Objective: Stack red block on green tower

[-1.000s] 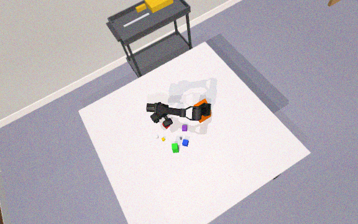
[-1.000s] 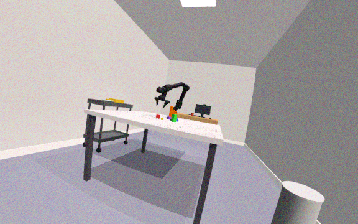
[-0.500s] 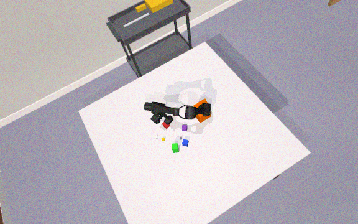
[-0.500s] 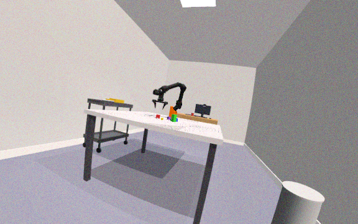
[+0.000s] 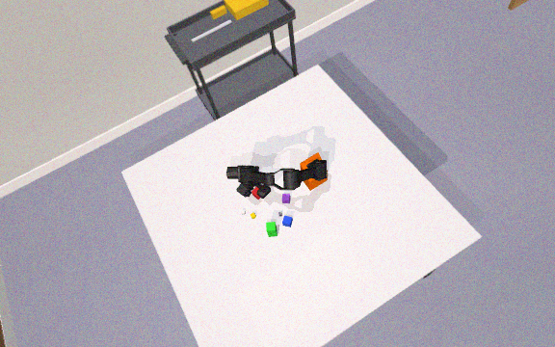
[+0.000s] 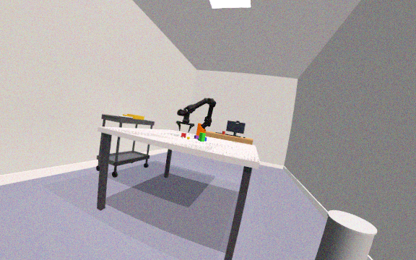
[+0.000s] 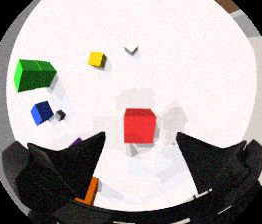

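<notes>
The red block [image 5: 254,193] [image 6: 183,135] [image 7: 140,126] lies on the white table [image 5: 355,241] [image 6: 230,148]. In the wrist view it shows between and a little beyond the fingertips. My gripper [image 5: 253,191] [image 6: 185,130] [image 7: 142,136] is open and empty, pointing down above the red block, with a gap between fingertips and table in the exterior view. The green tower [image 5: 272,228] [image 6: 202,136] [image 7: 34,75] stands upright; a seam shows on it in the wrist view, at the upper left.
A blue block [image 5: 287,221] [image 7: 42,113] and a small dark cube [image 5: 280,214] [image 7: 60,115] are near the tower. A yellow cube [image 5: 253,216] [image 7: 97,60], a small white piece [image 7: 131,49], a purple block [image 5: 286,198] and an orange object [image 5: 312,184] [image 6: 201,130] also stand there.
</notes>
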Available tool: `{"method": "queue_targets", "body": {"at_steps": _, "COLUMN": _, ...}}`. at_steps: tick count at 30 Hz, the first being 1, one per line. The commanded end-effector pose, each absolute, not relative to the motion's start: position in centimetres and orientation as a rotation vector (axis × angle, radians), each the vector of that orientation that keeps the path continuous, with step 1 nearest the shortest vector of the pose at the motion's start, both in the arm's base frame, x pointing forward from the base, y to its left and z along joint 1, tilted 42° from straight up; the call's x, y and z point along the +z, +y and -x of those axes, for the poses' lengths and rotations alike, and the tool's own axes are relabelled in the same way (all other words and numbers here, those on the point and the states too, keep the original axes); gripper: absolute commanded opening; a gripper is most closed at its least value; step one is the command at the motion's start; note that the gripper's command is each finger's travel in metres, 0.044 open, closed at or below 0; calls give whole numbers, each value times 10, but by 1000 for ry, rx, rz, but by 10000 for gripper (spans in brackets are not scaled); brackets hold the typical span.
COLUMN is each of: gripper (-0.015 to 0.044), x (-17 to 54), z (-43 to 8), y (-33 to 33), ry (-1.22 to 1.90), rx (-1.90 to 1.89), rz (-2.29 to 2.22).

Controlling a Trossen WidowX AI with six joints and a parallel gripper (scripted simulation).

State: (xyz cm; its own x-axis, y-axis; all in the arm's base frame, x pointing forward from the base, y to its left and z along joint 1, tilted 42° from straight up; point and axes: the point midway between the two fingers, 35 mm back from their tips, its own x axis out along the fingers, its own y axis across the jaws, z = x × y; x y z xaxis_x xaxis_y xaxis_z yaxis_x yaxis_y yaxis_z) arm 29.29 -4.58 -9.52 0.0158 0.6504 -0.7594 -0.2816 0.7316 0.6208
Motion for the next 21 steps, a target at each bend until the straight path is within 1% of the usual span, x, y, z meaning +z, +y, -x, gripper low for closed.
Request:
{"method": "queue_targets", "body": {"at_steps": 1, "gripper": 440, "x": -99, "z": -292, "y": -41, "ry": 1379, "rx": 746, "rz": -344}}
{"method": "queue_targets", "body": {"at_steps": 21, "gripper": 440, "x": -124, "z": -292, "y": -19, "ry": 1379, "rx": 747, "rz": -345}}
